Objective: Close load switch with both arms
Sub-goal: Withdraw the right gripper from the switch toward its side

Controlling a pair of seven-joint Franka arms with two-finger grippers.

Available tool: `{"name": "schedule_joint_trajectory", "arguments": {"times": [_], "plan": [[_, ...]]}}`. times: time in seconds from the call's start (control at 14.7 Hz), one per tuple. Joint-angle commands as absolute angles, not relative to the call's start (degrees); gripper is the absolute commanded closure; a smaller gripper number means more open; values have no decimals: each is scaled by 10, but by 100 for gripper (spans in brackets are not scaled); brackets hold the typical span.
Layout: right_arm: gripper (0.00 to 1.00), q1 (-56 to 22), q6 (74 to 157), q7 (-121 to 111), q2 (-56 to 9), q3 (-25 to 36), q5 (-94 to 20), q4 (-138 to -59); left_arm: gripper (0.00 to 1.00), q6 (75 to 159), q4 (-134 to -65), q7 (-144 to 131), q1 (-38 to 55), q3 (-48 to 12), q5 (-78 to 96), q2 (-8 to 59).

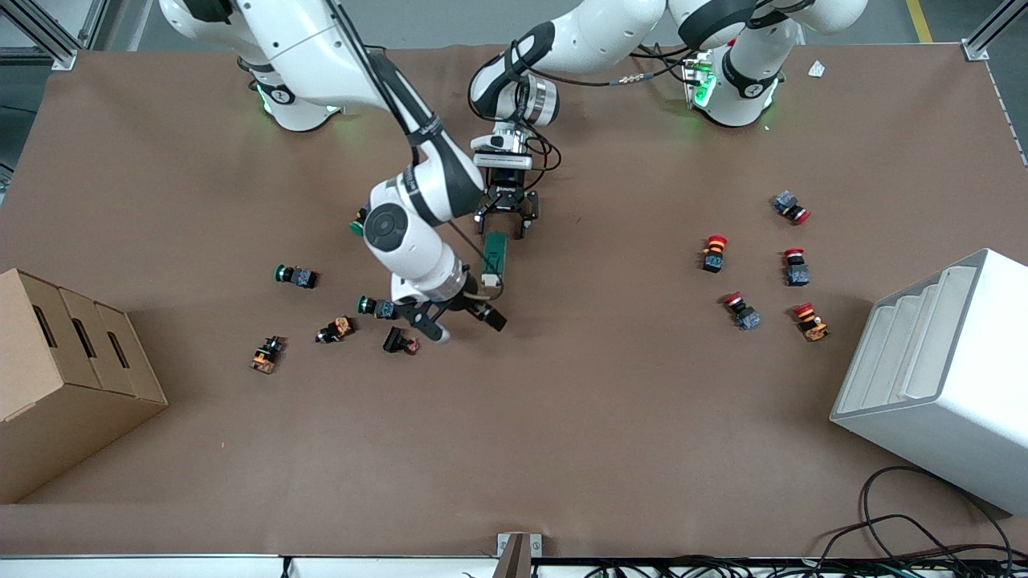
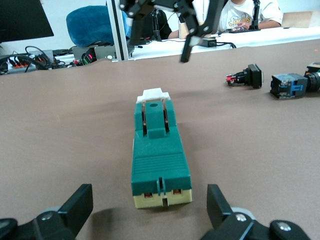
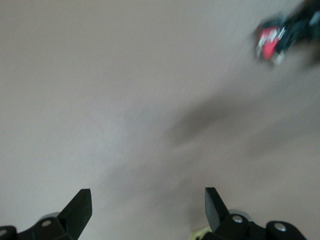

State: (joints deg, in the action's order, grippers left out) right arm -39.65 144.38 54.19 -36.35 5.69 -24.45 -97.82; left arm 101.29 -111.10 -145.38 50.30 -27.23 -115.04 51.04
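While the load switch (image 1: pixel 495 261) lies flat near the table's middle, lengthwise from twelve to six o'clock in the front view, the left gripper (image 1: pixel 506 218) sits spread wide at its twelve o'clock end, fingers apart on either side, probably to brace the body. The right gripper (image 1: pixel 460 319) hovers wide and empty at the six o'clock end, where the white handle (image 2: pixel 154 94) sits. That handle looks raised, though the wrist view leaves this uncertain. Push buttons (image 1: pixel 389 308) lie scattered toward nine o'clock.
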Motion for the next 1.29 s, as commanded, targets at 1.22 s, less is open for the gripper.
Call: {"name": "schedule_joint_trajectory", "arguments": {"times": [1.22], "plan": [[0,-104,902,89,-210,54,-33,-841,0,1034,-874,-996,315,-368,-602,389]]}}
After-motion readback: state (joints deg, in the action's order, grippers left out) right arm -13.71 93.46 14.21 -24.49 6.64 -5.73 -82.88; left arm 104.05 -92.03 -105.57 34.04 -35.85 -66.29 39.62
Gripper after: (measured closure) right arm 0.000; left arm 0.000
